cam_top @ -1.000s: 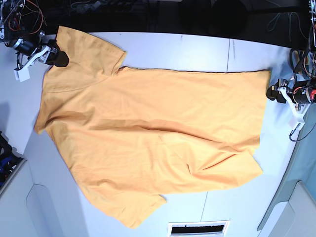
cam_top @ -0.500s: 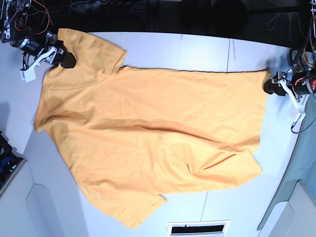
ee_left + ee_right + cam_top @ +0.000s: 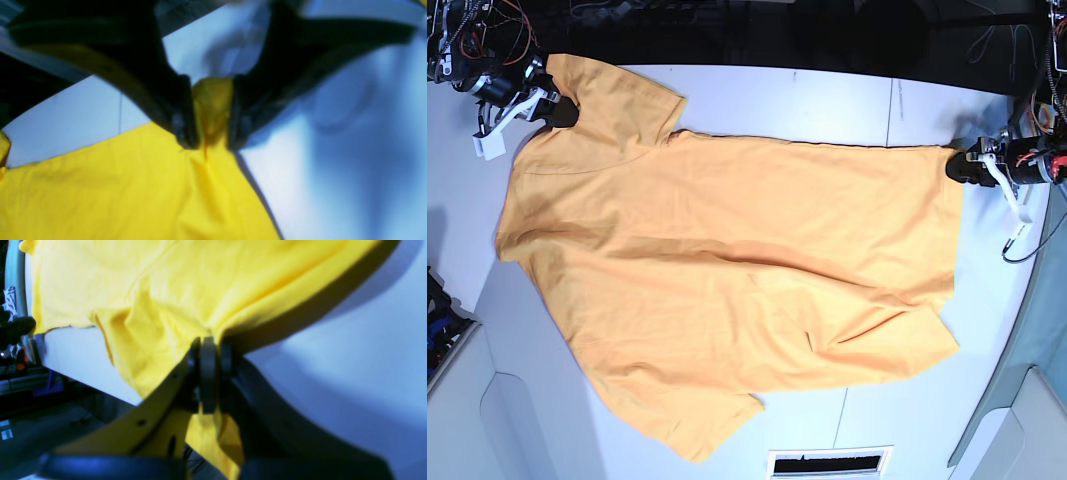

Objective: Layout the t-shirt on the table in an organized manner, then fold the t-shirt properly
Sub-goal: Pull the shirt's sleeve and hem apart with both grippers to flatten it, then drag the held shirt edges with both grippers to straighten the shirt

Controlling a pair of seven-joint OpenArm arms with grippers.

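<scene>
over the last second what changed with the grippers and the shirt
Both grippers closed on the shirt: the left gripper moved in and pinched the hem corner, the right gripper clamped the shoulder end. The shirt otherwise stayed spread on the table.

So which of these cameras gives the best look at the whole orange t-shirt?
The base view: it shows the entire t-shirt spread across the table. The left wrist view shows only a hem corner pinched by the left gripper; the right wrist view shows bunched cloth at the right gripper.

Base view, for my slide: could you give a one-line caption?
Both grippers, left and right, pinch opposite ends of the bright orange cotton t-shirt spread on the white table.
</scene>
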